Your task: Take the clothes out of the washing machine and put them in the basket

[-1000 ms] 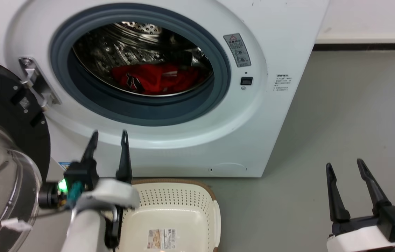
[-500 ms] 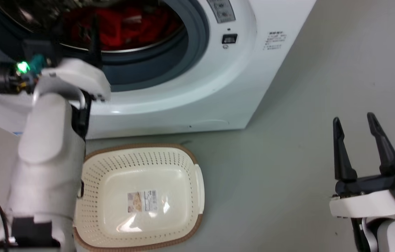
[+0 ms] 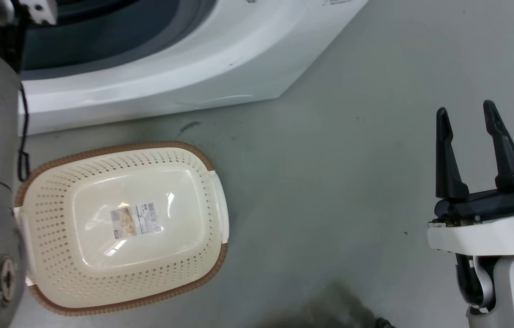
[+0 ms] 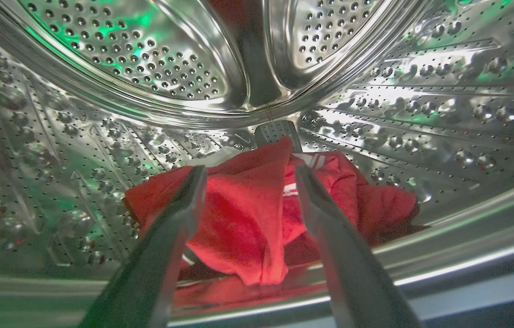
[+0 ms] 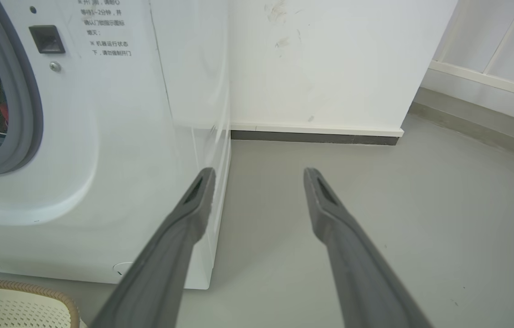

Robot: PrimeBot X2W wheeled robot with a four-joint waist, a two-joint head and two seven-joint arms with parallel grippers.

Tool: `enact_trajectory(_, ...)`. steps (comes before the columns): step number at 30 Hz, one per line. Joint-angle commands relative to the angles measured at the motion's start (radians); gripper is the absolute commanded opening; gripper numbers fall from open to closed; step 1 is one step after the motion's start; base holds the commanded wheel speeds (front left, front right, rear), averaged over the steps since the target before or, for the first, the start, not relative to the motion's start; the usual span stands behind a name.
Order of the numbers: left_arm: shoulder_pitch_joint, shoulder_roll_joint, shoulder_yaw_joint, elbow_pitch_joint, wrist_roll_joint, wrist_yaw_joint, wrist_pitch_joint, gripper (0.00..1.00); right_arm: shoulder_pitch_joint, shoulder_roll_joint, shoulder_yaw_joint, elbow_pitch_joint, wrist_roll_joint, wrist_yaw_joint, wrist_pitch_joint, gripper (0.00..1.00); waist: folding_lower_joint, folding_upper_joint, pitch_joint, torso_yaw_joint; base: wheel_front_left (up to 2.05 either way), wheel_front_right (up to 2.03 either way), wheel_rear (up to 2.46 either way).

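Clothes (image 4: 243,214) lie bunched between the parted left gripper (image 4: 248,175) fingers.

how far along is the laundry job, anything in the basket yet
Barely started. Reached: the left pincer is open inside the drum of the washing machine, aimed at the red clothes heaped at its bottom. In hand: nothing gripped. Left: grasp the clothes, lift them out, drop them in the basket, which is empty. The right pincer hangs open above the floor.
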Motion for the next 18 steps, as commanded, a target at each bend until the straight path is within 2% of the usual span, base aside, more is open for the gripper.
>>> enact_trajectory(1,-0.026,0.012,-0.006,0.010,0.009,-0.004,0.011,1.00,-0.021,0.002,0.001,-0.007,0.008,-0.001,-0.002,1.00,-0.0002,0.0000,0.041,-0.031,0.00,0.00,0.00)
enact_trajectory(5,-0.109,0.039,-0.036,0.038,0.028,-0.011,0.055,1.00,-0.043,0.002,-0.009,-0.017,0.028,-0.001,-0.002,1.00,-0.0002,0.0000,0.097,-0.043,0.00,0.00,0.00)
enact_trajectory(11,-0.220,0.084,-0.067,0.085,0.034,-0.024,0.188,1.00,-0.062,0.002,-0.007,-0.024,0.051,-0.001,-0.002,1.00,-0.0002,0.0000,0.156,-0.062,0.00,0.00,0.00)
enact_trajectory(18,-0.279,0.118,-0.087,0.114,0.029,-0.027,0.312,1.00,-0.071,0.002,-0.001,-0.027,0.072,-0.001,-0.002,1.00,-0.0002,0.0000,0.197,-0.076,0.00,0.00,0.00)
